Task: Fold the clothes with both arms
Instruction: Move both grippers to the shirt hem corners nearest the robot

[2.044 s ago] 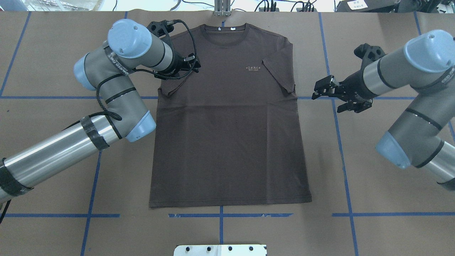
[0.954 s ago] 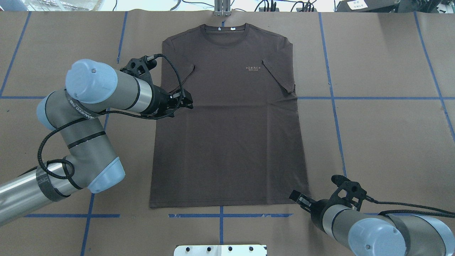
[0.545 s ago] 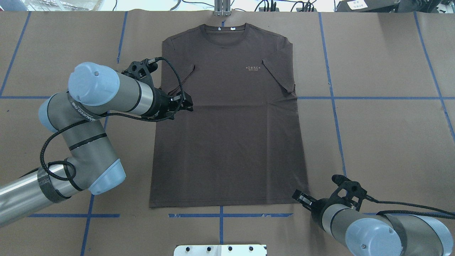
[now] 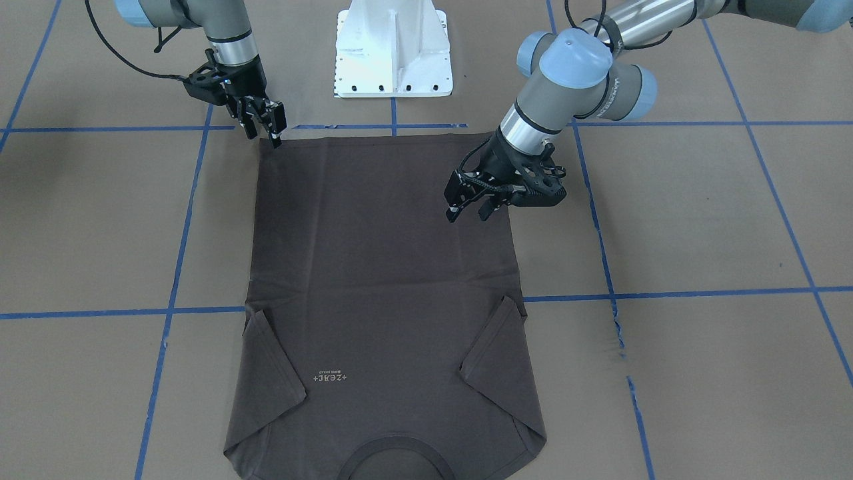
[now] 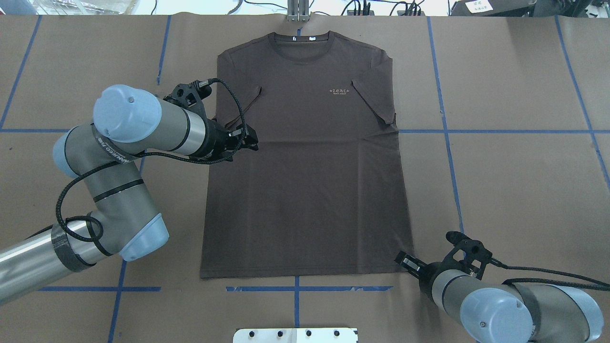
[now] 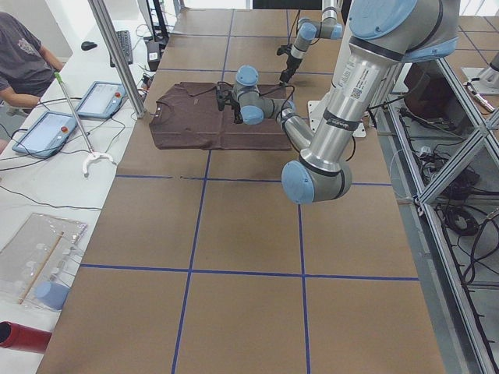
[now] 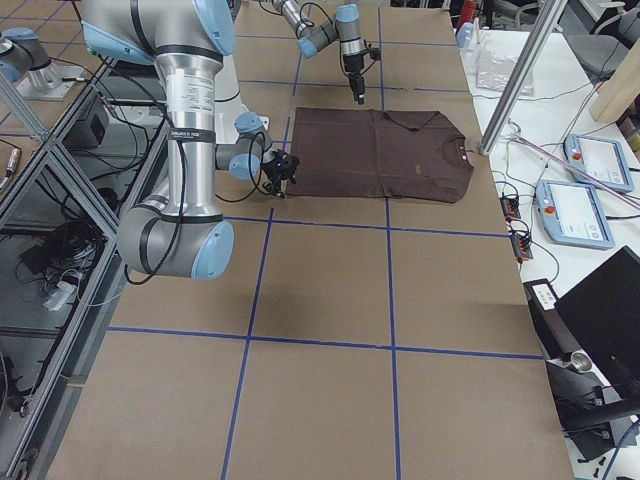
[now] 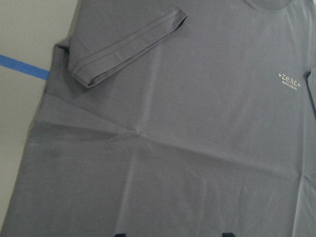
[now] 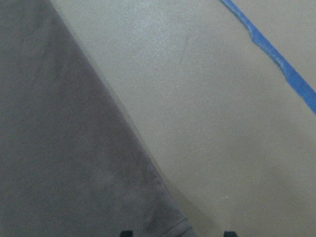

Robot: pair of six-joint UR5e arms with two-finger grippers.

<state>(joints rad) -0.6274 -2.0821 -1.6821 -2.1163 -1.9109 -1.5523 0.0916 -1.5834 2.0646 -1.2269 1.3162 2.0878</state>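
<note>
The dark brown T-shirt (image 5: pixel 310 181) lies flat, front up, collar at the far edge, both sleeves folded in; it also shows in the front view (image 4: pixel 373 280). My left gripper (image 5: pixel 252 141) is open and empty over the shirt's left side, just below the folded sleeve, as the front view (image 4: pixel 466 215) also shows. The left wrist view shows the shirt (image 8: pixel 173 148) and its chest print. My right gripper (image 5: pixel 404 261) is open and empty at the hem's right corner, which lies between its jaws in the right wrist view (image 9: pixel 163 217); it also shows in the front view (image 4: pixel 270 133).
The white pedestal base (image 4: pixel 393 47) stands at the near table edge behind the hem. Blue tape lines (image 5: pixel 476 131) cross the brown table. A metal post (image 5: pixel 298 12) stands past the collar. An operator (image 6: pixel 23 54) sits beyond the far edge.
My left gripper came from the left shoulder down to the shirt's left side. My right arm swung from beside the right sleeve to the hem's right corner, then crept closer to it.
</note>
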